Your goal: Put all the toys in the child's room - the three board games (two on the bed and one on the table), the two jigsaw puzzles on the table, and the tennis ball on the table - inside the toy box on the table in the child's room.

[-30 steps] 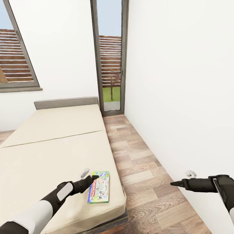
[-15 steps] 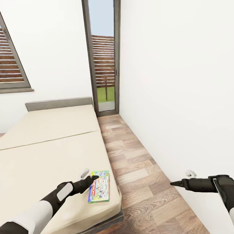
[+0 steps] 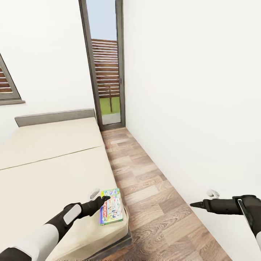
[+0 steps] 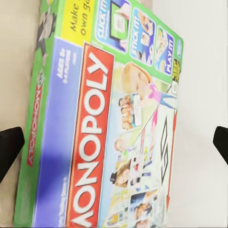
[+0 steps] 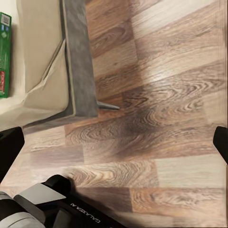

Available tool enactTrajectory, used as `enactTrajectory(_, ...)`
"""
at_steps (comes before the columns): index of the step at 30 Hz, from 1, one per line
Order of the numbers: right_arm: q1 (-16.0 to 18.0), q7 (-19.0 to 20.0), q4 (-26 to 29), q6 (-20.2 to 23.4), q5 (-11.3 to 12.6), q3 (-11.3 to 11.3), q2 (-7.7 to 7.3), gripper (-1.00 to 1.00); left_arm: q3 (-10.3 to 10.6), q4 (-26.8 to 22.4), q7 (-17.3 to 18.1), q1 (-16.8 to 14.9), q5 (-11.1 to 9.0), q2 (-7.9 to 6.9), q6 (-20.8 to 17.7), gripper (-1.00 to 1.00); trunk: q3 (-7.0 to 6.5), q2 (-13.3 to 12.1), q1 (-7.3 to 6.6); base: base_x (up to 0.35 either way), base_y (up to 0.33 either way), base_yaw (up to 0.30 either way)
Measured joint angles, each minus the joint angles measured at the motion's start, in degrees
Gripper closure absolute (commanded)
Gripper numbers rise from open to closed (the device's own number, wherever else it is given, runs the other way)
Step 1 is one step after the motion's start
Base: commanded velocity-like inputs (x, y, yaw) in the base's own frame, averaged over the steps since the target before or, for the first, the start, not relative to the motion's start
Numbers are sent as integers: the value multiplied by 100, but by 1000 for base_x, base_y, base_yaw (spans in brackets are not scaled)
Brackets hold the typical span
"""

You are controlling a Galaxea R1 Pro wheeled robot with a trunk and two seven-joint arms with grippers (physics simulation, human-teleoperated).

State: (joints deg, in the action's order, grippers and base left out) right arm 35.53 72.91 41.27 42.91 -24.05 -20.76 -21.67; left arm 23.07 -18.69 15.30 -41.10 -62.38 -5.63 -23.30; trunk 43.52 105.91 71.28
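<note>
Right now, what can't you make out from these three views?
- Monopoly box, head view: print too small to read; the left gripper covers part of its left side.
- Same box, left wrist view: far and near ends cut off by the frame, so its full outline is unseen.
- Bed, head view: its left part runs off the frame.
- Right gripper, head view: seen side-on, finger gap unclear.

white walls (image 3: 188, 90), wood plank floor (image 3: 152, 203)

One bed, one game, two arms.
A single board game (image 3: 111, 211) lies on the one bed (image 3: 47, 166); two end effectors, left (image 3: 100, 195) and right (image 3: 197, 203); two windows.
</note>
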Motion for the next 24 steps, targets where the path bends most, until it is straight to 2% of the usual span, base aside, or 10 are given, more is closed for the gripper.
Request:
enactTrajectory(6,1,1,-1,0,0,0,0,-100,0,-1,-1,1,-1,-3,0,-100,0,0,-2,-129,-58,-61)
enactTrajectory(17,0,7,-1,0,1,1,-4,-100,-4,0,-1,0,0,-3,0,-100,0,0,-2,-9,-4,-139)
enactTrajectory(24,1,6,-2,0,1,6,-1,-100,-10,-1,-2,4,-1,-8,0,-100,0,0,-2,0,0,-28)
